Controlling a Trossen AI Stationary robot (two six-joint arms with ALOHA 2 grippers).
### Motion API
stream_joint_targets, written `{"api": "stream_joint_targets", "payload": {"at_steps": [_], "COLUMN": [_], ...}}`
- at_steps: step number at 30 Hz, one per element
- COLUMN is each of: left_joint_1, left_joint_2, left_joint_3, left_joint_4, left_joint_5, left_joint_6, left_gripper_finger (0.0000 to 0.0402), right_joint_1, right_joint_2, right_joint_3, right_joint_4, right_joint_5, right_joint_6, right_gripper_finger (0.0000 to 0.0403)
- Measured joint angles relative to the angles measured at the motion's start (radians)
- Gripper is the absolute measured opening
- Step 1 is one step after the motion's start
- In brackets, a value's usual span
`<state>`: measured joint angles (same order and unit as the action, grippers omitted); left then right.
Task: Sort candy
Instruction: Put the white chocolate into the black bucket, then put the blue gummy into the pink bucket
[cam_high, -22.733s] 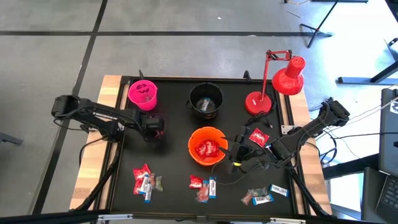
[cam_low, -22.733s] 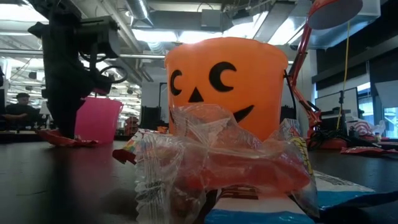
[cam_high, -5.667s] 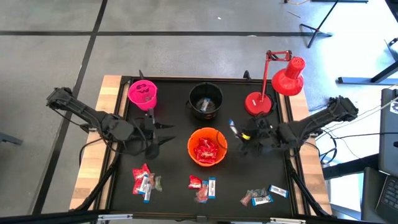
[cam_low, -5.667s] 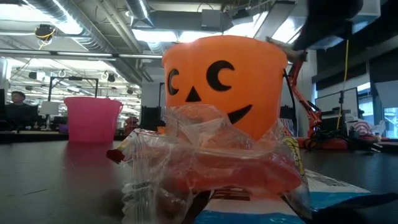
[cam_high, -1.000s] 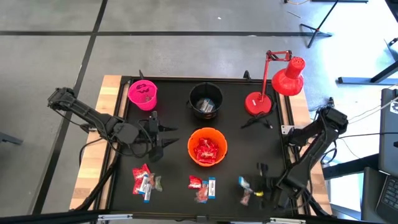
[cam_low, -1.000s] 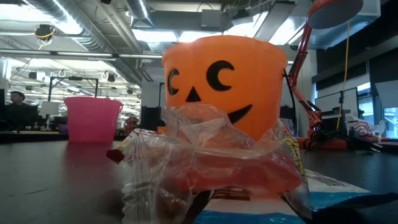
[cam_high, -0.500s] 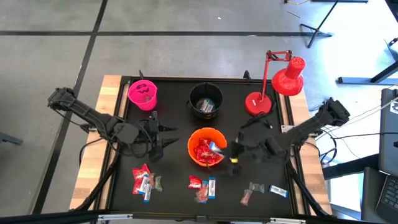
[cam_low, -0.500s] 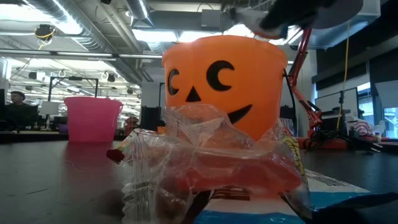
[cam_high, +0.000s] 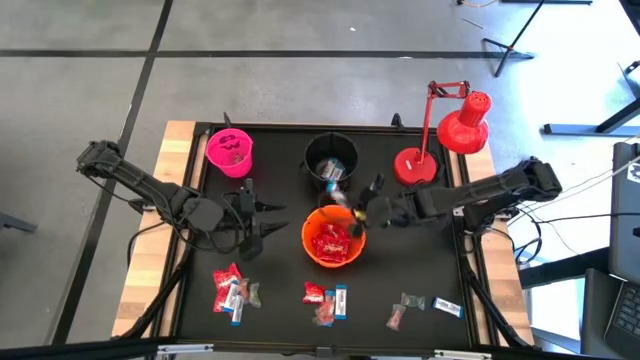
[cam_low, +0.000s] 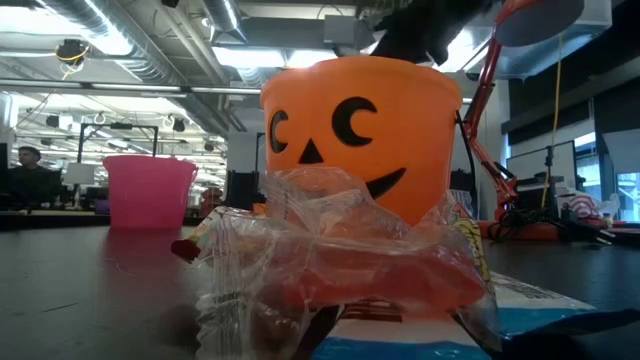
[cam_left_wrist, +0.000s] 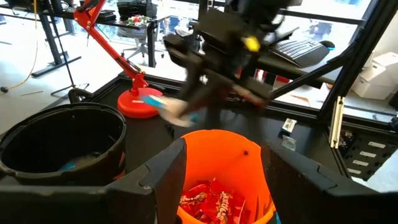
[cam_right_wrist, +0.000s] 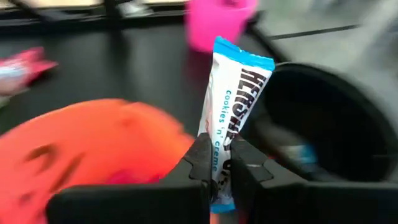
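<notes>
High view | orange bucket (cam_high: 333, 236): red candy | right gripper (cam_high: 347, 203) clamps blue-and-white bar (cam_right_wrist: 235, 99) | left gripper (cam_high: 262, 221) apart

Black table (cam_high: 280, 290) bears three buckets (cam_high: 333, 236), lamp (cam_high: 414, 165), scattered candy (cam_high: 232, 290).

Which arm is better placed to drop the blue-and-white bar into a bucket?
Right: its gripper already holds the narrow blue-and-white candy bar beside the round black plastic bucket. The left gripper waits open, empty.

There are three buckets: one pink bucket (cam_high: 230, 153), one black bucket (cam_high: 331, 160) and one orange bucket (cam_high: 333, 236). There is one red lamp (cam_high: 445, 136). Loose candy sits in three little piles (cam_high: 233, 289) (cam_high: 326, 298) (cam_high: 424, 306), and two robot arms (cam_high: 150, 189) (cam_high: 480, 196) reach over the table (cam_high: 280, 180).
</notes>
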<state>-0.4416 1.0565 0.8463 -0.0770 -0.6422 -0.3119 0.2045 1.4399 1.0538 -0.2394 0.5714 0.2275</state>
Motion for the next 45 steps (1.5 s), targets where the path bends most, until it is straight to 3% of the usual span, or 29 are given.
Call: {"api": "stream_joint_targets", "payload": {"at_steps": [6, 13, 23, 29, 35, 40, 45], "left_joint_1": [0.0, 0.0, 0.0, 0.0, -0.001, -0.001, 0.0], "left_joint_2": [0.0, 0.0, 0.0, 0.001, 0.001, 0.001, 0.001], "left_joint_3": [0.0, 0.0, 0.0, 0.0, 0.0, 0.0, 0.0], "left_joint_4": [0.0, -0.005, -0.03, -0.045, -0.046, -0.045, -0.045], "left_joint_5": [0.0, 0.0, 0.0, 0.0, 0.001, 0.0, 0.0], "left_joint_6": [0.0, 0.0, 0.0, -0.018, -0.022, -0.022, -0.022], "left_gripper_finger": [0.0196, 0.0196, 0.0196, 0.0196, 0.0196, 0.0196, 0.0196], "right_joint_1": [-0.177, -0.345, -0.341, -0.228, -0.001, 0.232, 0.429], "right_joint_2": [0.0, 0.005, -0.048, -0.135, -0.178, -0.167, -0.16], "right_joint_3": [0.0, 0.0, 0.024, 0.148, 0.252, 0.204, 0.056], "right_joint_4": [0.018, 0.071, 0.038, -0.196, -0.532, -0.723, -0.746], "right_joint_5": [0.051, -0.123, -0.241, -0.422, -0.43, -0.381, -0.374], "right_joint_6": [-0.022, 0.002, -0.053, -0.053, 0.022, 0.207, 0.438], "right_gripper_finger": [0.0025, 0.0079, 0.0164, 0.0177, 0.0166, 0.0162, 0.0161]}}
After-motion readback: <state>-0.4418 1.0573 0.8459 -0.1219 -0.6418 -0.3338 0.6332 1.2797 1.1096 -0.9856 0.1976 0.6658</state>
